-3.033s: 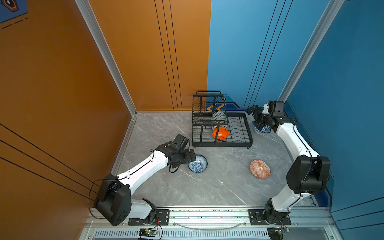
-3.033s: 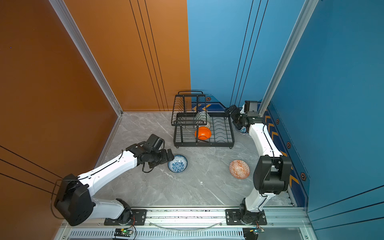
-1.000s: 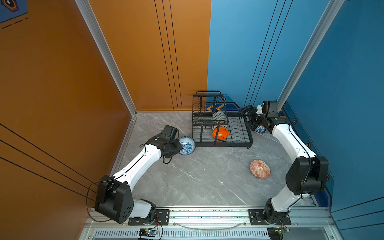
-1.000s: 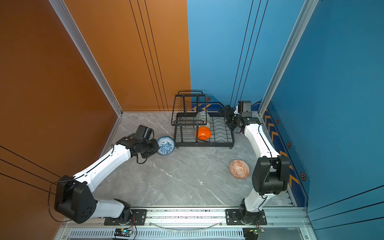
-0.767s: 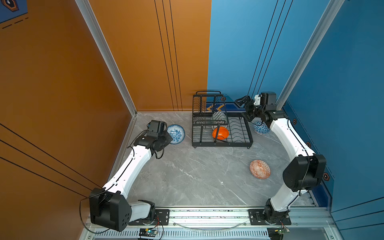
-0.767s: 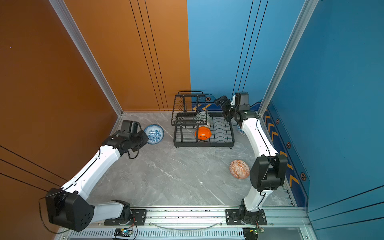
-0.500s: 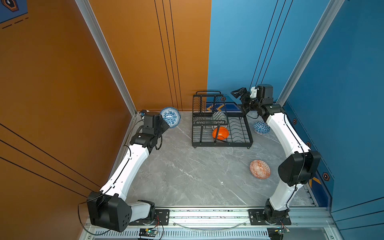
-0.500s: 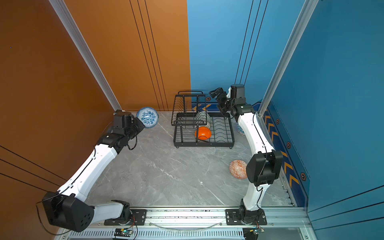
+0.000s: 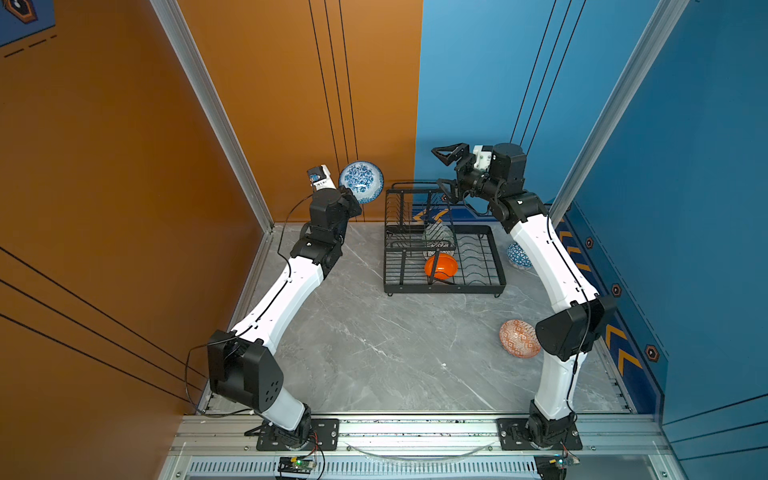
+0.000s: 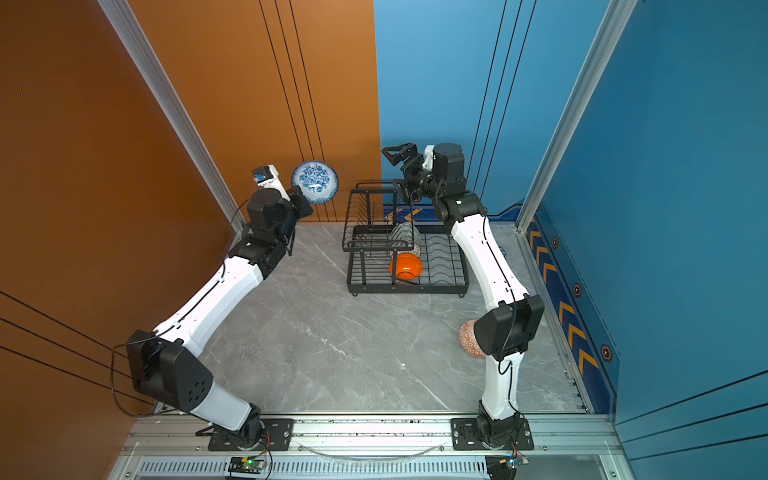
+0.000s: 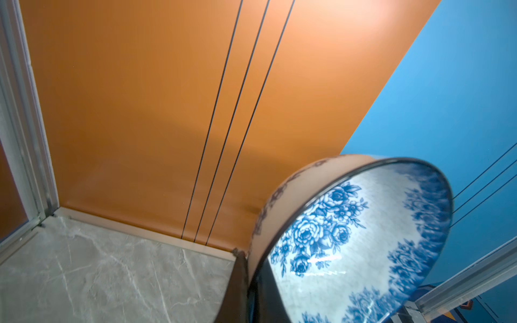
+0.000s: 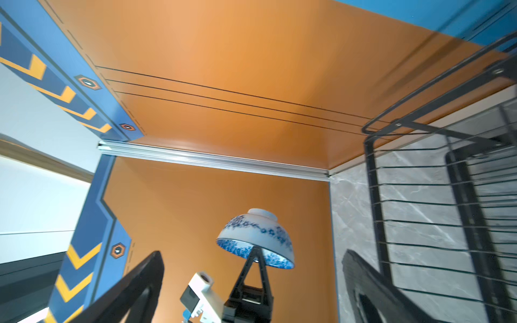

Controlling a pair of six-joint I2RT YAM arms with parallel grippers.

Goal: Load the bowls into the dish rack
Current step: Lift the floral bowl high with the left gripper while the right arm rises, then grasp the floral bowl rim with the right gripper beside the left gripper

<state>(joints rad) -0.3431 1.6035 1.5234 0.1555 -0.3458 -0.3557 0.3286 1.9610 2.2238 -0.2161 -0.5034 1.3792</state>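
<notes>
My left gripper (image 9: pixel 353 198) (image 10: pixel 305 203) is shut on the rim of the blue-floral white bowl (image 9: pixel 360 182) (image 10: pixel 314 182) (image 11: pixel 363 243). It holds the bowl on edge, high in the air to the left of the black wire dish rack (image 9: pixel 486 286) (image 10: pixel 415 287). The plain orange bowl (image 9: pixel 441 266) and a pale-green patterned bowl (image 9: pixel 436 236) stand in the rack's base tray. My right gripper (image 9: pixel 446 170) (image 10: pixel 399 170) hangs open and empty above the rack's back right corner. A blue triangle-patterned bowl (image 9: pixel 517 255) and an orange-red geometric bowl (image 9: pixel 519 338) lie on the table.
The rack's raised upper basket (image 9: pixel 409 216) and its handle stand between the two grippers. The orange back wall is close behind the held bowl, with an aluminium post (image 9: pixel 232 137) at the corner. The right arm's elbow (image 10: pixel 509 328) half covers the orange-red bowl.
My left gripper has carried the floral bowl from table height up and back toward the orange wall. My right gripper has risen, empty, from beside the blue triangle bowl to above the rack.
</notes>
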